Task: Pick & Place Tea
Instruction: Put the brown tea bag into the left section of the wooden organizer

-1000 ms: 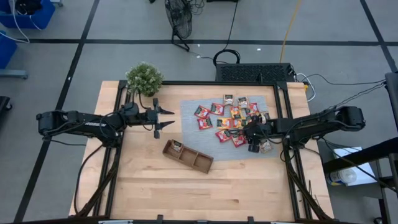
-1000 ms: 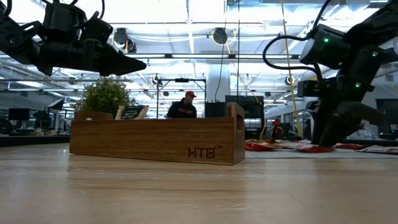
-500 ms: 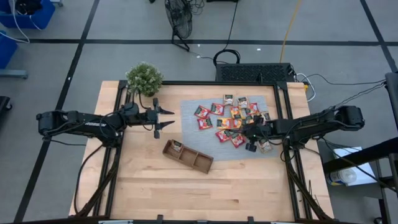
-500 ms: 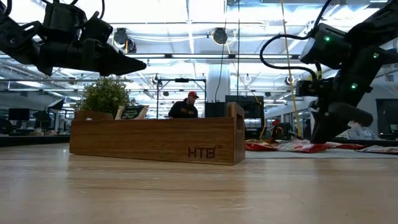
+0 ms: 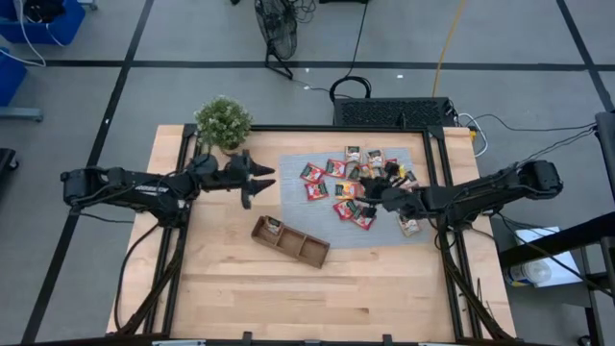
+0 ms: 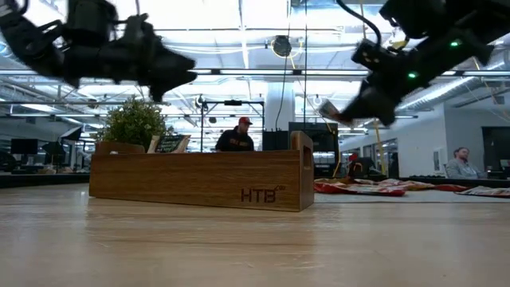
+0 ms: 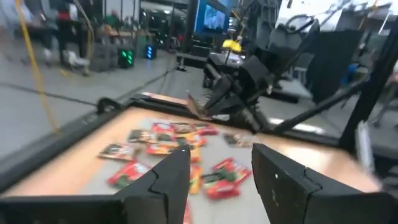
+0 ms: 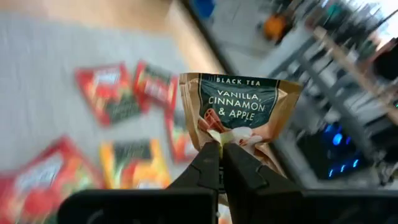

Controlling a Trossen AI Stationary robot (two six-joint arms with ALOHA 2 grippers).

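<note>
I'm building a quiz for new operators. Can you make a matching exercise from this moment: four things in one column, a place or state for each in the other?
Things:
1. right claw
2. left claw
3. tray
4. plant

Places or states:
A. at the table's far left corner
B. shut on a tea sachet, lifted above the mat
C. open, holding nothing
D. on the wood, near side of the mat

Pairs: 1-B, 2-C, 3-D, 4-A

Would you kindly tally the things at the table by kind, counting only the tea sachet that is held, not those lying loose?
Wooden tray: 1
Potted plant: 1
Grey mat: 1
Left arm and right arm: 2
Tea sachet held in the right end effector: 1
Total: 6
</note>
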